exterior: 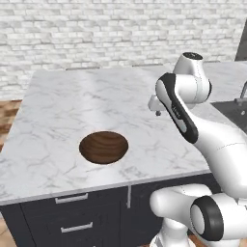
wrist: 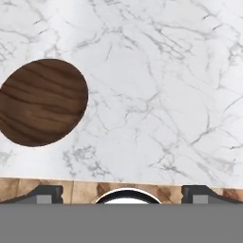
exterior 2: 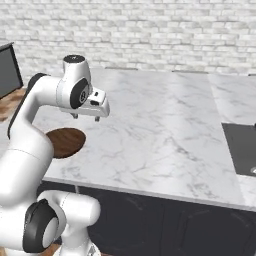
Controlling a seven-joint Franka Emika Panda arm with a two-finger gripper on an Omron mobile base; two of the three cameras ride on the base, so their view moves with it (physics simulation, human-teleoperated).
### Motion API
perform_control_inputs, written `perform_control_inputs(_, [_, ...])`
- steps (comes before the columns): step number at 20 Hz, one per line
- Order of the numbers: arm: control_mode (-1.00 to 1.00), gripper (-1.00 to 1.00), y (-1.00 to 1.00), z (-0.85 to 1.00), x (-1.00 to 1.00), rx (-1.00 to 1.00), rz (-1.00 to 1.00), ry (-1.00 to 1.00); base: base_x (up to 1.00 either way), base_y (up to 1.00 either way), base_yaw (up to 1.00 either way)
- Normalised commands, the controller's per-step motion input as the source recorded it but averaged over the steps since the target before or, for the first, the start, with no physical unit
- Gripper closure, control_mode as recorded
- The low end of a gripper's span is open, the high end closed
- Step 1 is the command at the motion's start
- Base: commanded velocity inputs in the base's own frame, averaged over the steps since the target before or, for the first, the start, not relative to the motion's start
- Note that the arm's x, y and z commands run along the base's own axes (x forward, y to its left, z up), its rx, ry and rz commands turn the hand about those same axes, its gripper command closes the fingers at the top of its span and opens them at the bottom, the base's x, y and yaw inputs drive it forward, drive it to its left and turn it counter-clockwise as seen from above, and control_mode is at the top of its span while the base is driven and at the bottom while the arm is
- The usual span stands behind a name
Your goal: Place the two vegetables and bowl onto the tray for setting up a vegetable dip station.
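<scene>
Bowl (exterior: 103, 147) on counter (exterior: 72, 101), near edge

The white arm bends forward — its gripper (exterior 2: 86, 116) points down, jaws wide apart and empty.

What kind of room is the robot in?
Most likely a kitchen: there is a marble counter with dark drawers beneath, a sink set into it, and a wooden bowl on top.

You see a glossy white arm (exterior: 217, 144) of rounded segments, dark grey rings at its joints, a black stripe along one link, a dark round cap on top, a small white gripper (exterior 2: 86, 116) with two short dark finger tips.
</scene>
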Motion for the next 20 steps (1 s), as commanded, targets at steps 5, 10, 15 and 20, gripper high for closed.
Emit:
perform_control_inputs(5, [1.0, -1.0, 0.0, 0.0, 0.0, 0.0, 0.0, 0.0, 0.18, 0.65, 0.0])
perform_control_inputs(10, [1.0, -1.0, 0.0, 0.0, 0.0, 0.0, 0.0, 0.0, 0.16, 0.62, 0.0])
perform_control_inputs(15, [1.0, -1.0, 0.0, 0.0, 0.0, 0.0, 0.0, 0.0, 0.2, 0.49, 0.0])
perform_control_inputs(20, [-1.0, -1.0, 0.02, -0.1, 0.0, -0.14, 0.0, 0.02, 0.0, 0.0, 0.0])
